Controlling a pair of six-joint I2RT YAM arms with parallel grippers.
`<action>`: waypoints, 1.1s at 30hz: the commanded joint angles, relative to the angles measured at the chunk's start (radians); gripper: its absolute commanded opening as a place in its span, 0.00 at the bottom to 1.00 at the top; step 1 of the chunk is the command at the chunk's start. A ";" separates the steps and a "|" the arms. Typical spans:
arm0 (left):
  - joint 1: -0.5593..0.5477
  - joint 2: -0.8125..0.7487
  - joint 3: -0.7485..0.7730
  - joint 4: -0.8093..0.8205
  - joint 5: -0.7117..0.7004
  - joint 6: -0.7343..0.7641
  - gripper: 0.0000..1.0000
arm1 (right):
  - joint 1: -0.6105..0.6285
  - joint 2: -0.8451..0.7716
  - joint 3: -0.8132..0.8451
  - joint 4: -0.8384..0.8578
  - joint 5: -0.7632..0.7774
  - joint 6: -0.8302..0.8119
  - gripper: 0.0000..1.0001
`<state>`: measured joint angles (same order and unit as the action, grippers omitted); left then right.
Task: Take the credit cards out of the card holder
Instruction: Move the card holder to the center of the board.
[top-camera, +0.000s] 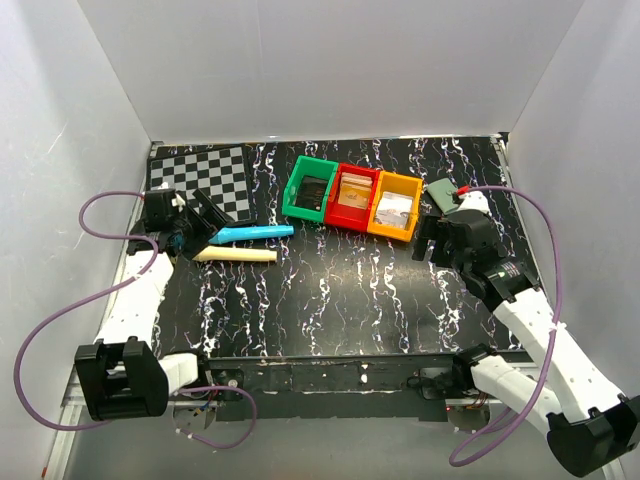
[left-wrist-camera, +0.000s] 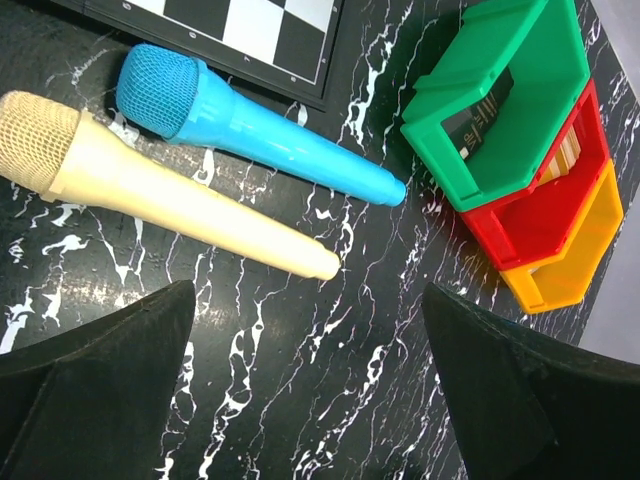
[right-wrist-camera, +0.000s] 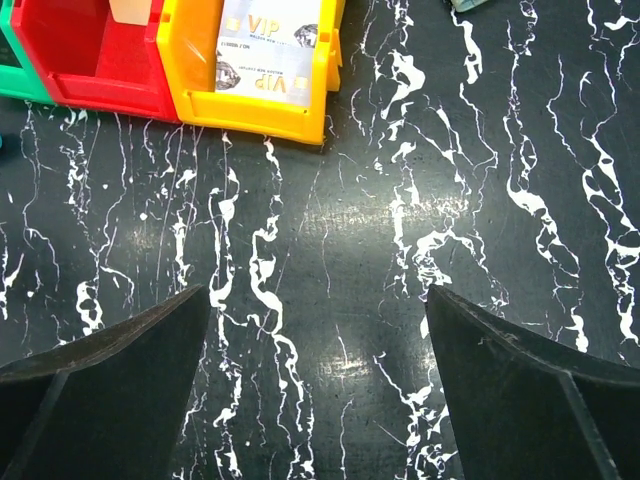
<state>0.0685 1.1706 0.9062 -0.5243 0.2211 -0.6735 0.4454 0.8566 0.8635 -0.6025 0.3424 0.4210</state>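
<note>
Right gripper (right-wrist-camera: 316, 290) hangs wide above bare table (right-wrist-camera: 350, 250) with nothing between the fingers. The holder (top-camera: 438, 191) lies just beyond it and off to its right, close by the wrist and looking folded flat, with no cards visible in it from any view. That's the first worry: a straight drop from here lands on marble, not on the holder, so the arm needs to reach forward and right first. Ahead and to the left of this gripper sits the orange bin (right-wrist-camera: 250, 115) with VIP cards (right-wrist-camera: 268, 58) lying in it, and that's the trap. One drift that way and the fingers go for the wrong cards, or shove the bin against the red bin (right-wrist-camera: 90, 60) beside it. The holder looks thin and flat on a slick-looking surface, so a one-handed pinch is likely to skate it along or clamp it closed with the cards trapped inside. It probably wants two hands. The left gripper (left-wrist-camera: 308, 285), also spread wide and empty, is well away, with the blue mic (left-wrist-camera: 250, 125) and cream mic (left-wrist-camera: 170, 190) just ahead of it and the green bin (left-wrist-camera: 500, 100) ahead to its right. Crossing over, it could roll a mic or clip the bins.
</note>
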 joint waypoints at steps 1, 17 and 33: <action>-0.030 -0.014 -0.016 -0.014 0.035 0.002 0.98 | -0.005 -0.001 0.037 0.004 0.041 0.007 0.97; -0.137 -0.098 -0.047 -0.002 0.015 0.022 0.98 | -0.519 0.536 0.324 0.177 -0.261 0.314 0.86; -0.153 -0.118 -0.131 0.056 0.034 0.018 0.98 | -0.625 0.952 0.503 0.227 -0.335 0.331 0.70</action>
<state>-0.0811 1.0534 0.7906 -0.4915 0.2550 -0.6621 -0.1688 1.7374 1.2457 -0.3931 0.0257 0.7395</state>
